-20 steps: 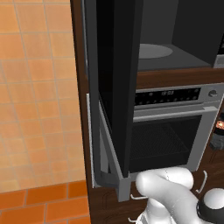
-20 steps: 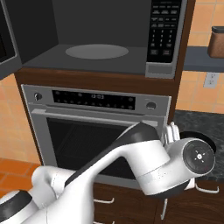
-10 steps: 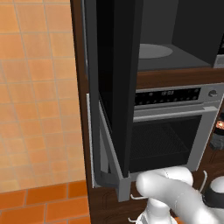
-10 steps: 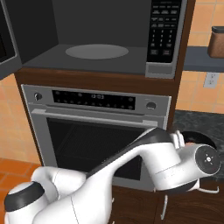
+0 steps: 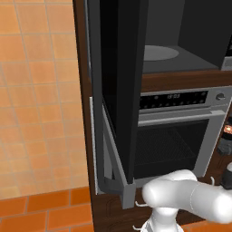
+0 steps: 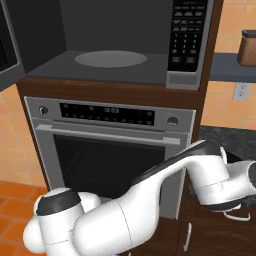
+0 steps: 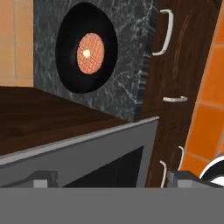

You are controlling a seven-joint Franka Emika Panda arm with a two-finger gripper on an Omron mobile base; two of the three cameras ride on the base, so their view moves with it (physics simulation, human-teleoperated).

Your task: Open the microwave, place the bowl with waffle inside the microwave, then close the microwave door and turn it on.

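The microwave [image 6: 120,30] stands open, its grey cavity bare except for the round turntable plate [image 6: 111,59]. The microwave door [image 5: 118,90], a black glass panel, hangs swung out to the left. In the hand view, which is rolled sideways, the black bowl [image 7: 70,65] with a round waffle [image 7: 90,53] in it sits on a dark marbled counter [image 7: 129,70]. My gripper [image 7: 114,180] is open with nothing between its fingertips [image 7: 41,179]. It is well short of the bowl, beside the oven's side. My arm [image 6: 200,170] reaches low to the right, in front of the oven.
A silver oven [image 6: 110,135] with a bar handle sits under the microwave. To its right stand wooden cabinet drawers with white handles [image 7: 164,33]. The microwave's keypad [image 6: 187,35] is at the right of the cavity. A brown container [image 6: 247,47] stands on a shelf at right.
My arm has swung further right and the hand has moved toward the counter side. Microwave, door and oven have not moved. The gripper stays open.
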